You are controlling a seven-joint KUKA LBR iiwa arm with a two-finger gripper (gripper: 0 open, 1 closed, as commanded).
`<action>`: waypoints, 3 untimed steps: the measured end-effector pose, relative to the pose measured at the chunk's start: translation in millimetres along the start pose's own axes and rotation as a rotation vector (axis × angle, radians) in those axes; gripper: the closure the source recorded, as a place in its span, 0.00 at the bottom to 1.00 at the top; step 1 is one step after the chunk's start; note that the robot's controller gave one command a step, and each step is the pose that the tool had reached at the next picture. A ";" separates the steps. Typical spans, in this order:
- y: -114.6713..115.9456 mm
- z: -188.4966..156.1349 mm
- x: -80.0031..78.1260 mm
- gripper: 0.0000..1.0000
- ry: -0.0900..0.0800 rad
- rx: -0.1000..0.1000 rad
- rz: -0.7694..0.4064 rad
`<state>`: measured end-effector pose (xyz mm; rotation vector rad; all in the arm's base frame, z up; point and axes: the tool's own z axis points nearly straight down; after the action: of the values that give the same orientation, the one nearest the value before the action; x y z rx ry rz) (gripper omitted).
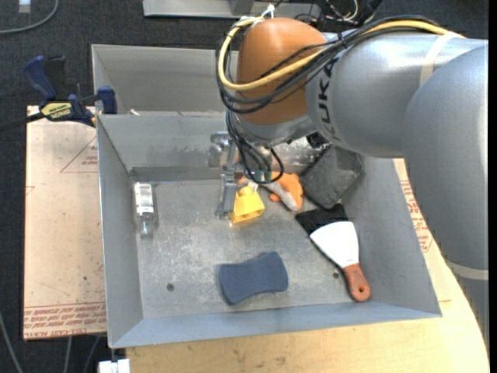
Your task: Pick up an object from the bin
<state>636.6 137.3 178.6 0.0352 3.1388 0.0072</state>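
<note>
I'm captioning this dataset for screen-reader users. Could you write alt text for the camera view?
A grey robot arm's gripper hangs low in a grey metal bin, just beside a small yellow block near the middle. Around them lie a blue-grey pad, a white-bladed scraper, a small clear bottle and a dark grey lump.

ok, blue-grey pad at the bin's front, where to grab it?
Probably across its narrowed waist, straight down from above: the blue-grey pad lies flat on the bin floor, nothing touching it, and the waist is its slimmest span.
</note>
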 end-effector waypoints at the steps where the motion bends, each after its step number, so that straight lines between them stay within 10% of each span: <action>1: -34.6 21.9 2.3 0.00 0.004 0.003 0.042; 2: -56.0 57.0 -10.5 0.00 -0.011 0.000 -0.059; 3: -106.0 108.3 6.8 1.00 0.002 0.000 -0.126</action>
<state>627.7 31.9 69.9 -0.1625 3.1365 0.0065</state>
